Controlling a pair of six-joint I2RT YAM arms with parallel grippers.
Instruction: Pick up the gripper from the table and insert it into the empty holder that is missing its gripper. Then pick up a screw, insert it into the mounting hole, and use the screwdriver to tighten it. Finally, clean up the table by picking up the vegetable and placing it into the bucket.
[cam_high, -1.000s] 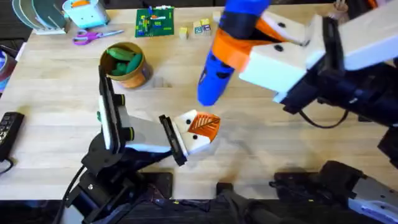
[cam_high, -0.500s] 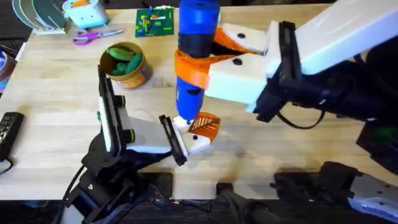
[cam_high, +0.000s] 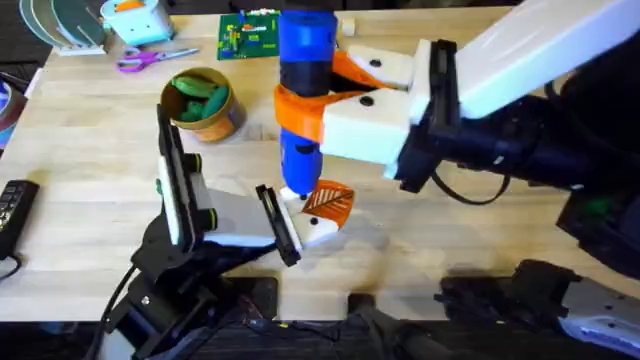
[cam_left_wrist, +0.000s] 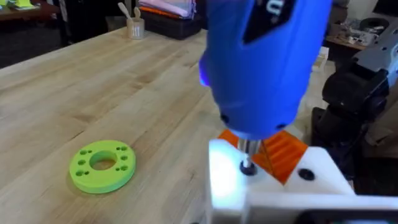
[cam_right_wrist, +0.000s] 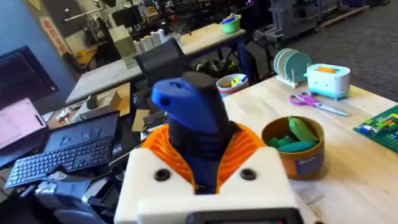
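Overhead: right gripper (cam_high: 325, 95) clamped on screwdriver (cam_high: 303, 70), long axis upright, bit down onto holder (cam_high: 310, 225); left gripper's state unclear.

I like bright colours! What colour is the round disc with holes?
Lime green disc, clearest in the left wrist view.

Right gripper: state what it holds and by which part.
The right gripper clamps the blue screwdriver around its mid-body, upright, tip down at the holder.
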